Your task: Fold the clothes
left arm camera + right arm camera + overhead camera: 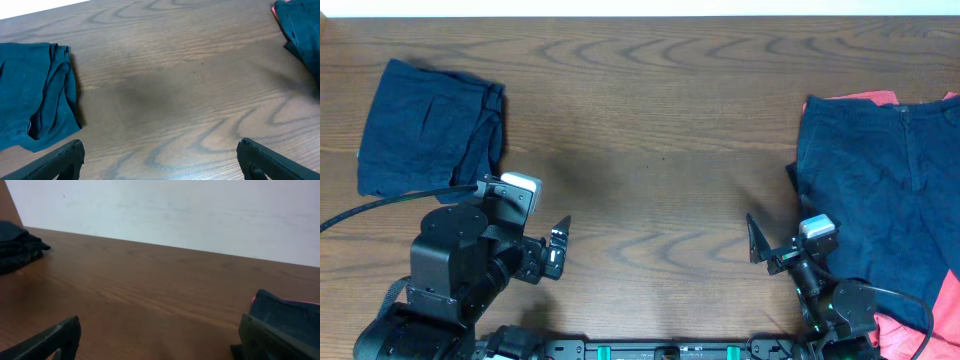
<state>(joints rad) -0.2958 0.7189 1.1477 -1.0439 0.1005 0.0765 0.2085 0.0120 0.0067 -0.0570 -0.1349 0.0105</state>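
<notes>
Folded navy garment (pixel 425 125) sits near the table's far-left corner, a compact rough rectangle of soft matte cloth, with layered, wrinkled edges on its right side. Second navy garment (pixel 880 190) lies unfolded against the right edge, flat and wide, with a stitched seam down its middle. It lies on top of a coral-red garment (pixel 865 98) that peeks out at the far side and the near-right corner. Table (pixel 660 120) is dark brown wood with wavy grain and a smooth finish. Left gripper (pixel 160 150) is near the near edge on the left side, its black wedge fingers (pixel 60 160) spread wide and holding nothing. Right gripper (pixel 160 325) is near the near edge, just beside the unfolded navy garment, its fingers (pixel 272 340) also spread apart and empty.
</notes>
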